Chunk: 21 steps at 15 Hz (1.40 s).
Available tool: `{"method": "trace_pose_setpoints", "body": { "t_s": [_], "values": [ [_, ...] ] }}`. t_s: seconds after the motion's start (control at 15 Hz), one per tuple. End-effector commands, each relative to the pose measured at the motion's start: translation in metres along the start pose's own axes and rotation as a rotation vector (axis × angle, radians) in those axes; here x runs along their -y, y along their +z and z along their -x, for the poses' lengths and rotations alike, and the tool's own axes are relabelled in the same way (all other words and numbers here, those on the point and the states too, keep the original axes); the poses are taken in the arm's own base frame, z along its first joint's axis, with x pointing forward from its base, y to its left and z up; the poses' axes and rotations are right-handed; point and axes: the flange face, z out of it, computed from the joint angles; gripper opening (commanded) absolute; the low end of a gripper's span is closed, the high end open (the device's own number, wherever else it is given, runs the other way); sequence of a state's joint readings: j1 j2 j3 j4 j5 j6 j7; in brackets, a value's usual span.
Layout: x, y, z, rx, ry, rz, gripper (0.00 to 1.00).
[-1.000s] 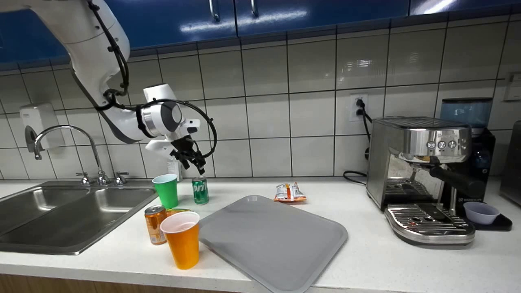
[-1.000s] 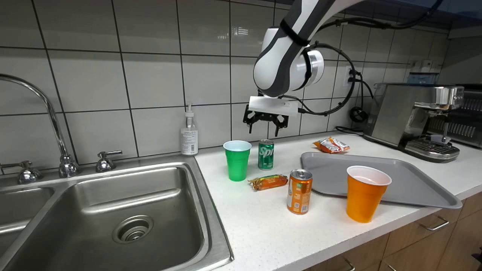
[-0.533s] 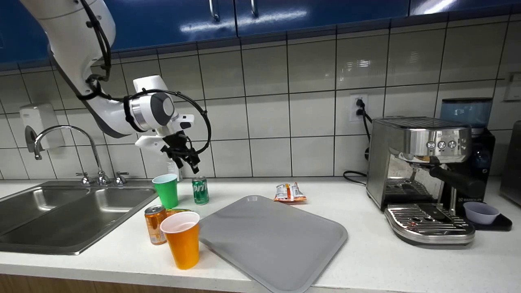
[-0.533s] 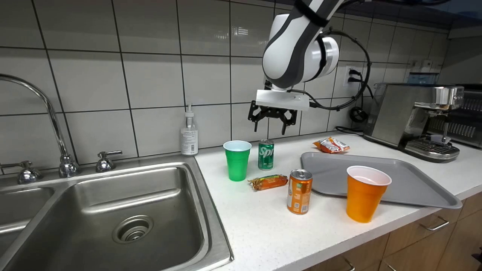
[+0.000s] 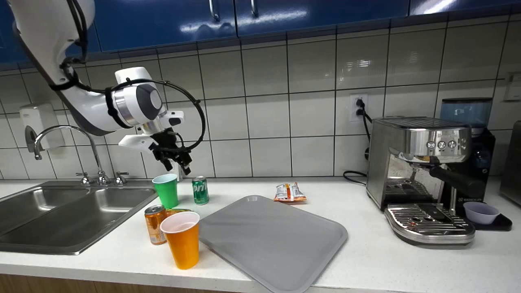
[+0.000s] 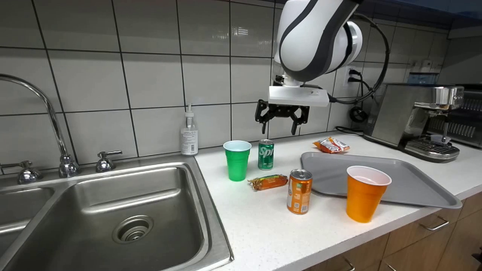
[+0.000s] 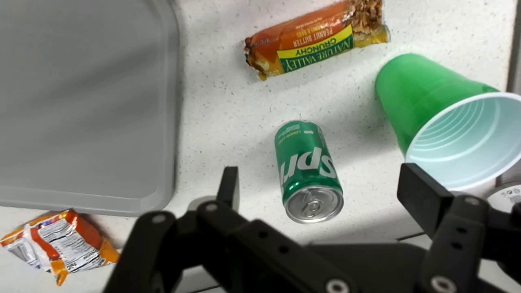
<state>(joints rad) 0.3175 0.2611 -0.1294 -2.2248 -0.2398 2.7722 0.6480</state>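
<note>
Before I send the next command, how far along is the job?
Looks unfinished: the jaws stand wide open, with the green can showing between them in the wrist view.
In hand: nothing; the jaws hang above the counter, gripping no object.
Left, it seems: a grip on the can, which stands upright, untouched and off the tray.

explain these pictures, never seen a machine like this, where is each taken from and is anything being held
The white machine is a robot arm ending in a two-fingered gripper. Two cameras stand outside it, viewing the counter from different places; the close-up comes from its wrist, looking down past the fingers. On the counter are a Sprite can, green cup, granola bar, orange can, orange cup, gray tray and snack bag, between a sink and a coffee machine. Nothing is held: the gripper hangs open above the counter, and in the close-up the Sprite can shows between its fingers, untouched.
</note>
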Motion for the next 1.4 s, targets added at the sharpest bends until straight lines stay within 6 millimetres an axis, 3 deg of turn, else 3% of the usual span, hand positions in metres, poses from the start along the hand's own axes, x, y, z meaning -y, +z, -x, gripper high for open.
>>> {"method": "trace_pose_setpoints", "body": {
  "t_s": [0.0, 0.6, 1.33],
  "values": [
    [-0.003, -0.024, 0.028, 0.011, -0.073, -0.005, 1.00],
    [0.004, -0.048, 0.076, 0.041, -0.178, -0.031, 1.00],
    [0.008, -0.046, 0.109, 0.088, -0.248, -0.009, 1.00]
  ]
}}
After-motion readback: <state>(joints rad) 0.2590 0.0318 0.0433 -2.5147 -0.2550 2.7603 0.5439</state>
